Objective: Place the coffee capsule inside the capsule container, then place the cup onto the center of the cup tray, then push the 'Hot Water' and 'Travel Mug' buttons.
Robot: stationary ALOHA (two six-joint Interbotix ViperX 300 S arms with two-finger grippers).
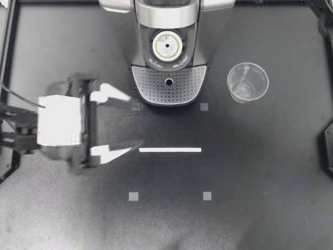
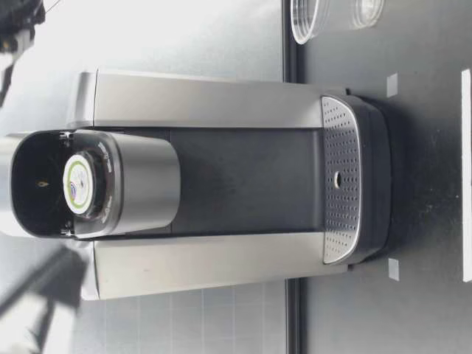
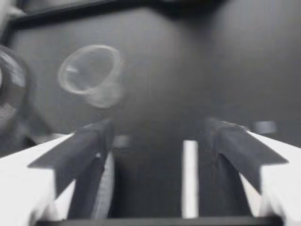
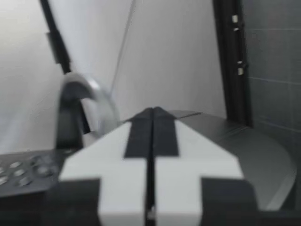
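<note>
Cup (image 1: 247, 82) beside tray (image 1: 151, 83), left fingers (image 1: 112, 94) seemingly apart

No word or number can be read anywhere. The coffee capsule (image 1: 166, 46) sitting in the coffee machine (image 1: 167, 21) has a printed lid with a green ring and a small oval mark, and 2 pale markings (image 1: 156, 64) stand on the machine's dark band between the capsule and the cup tray (image 1: 151, 86), but all of this is too small to make out, and the buttons (image 4: 42, 172) on its panel are blurred in the right wrist view. The table (image 1: 260, 172) carries only blank tape: 4 small grey squares (image 1: 133, 196) and 1 white strip (image 1: 170, 150).
</note>
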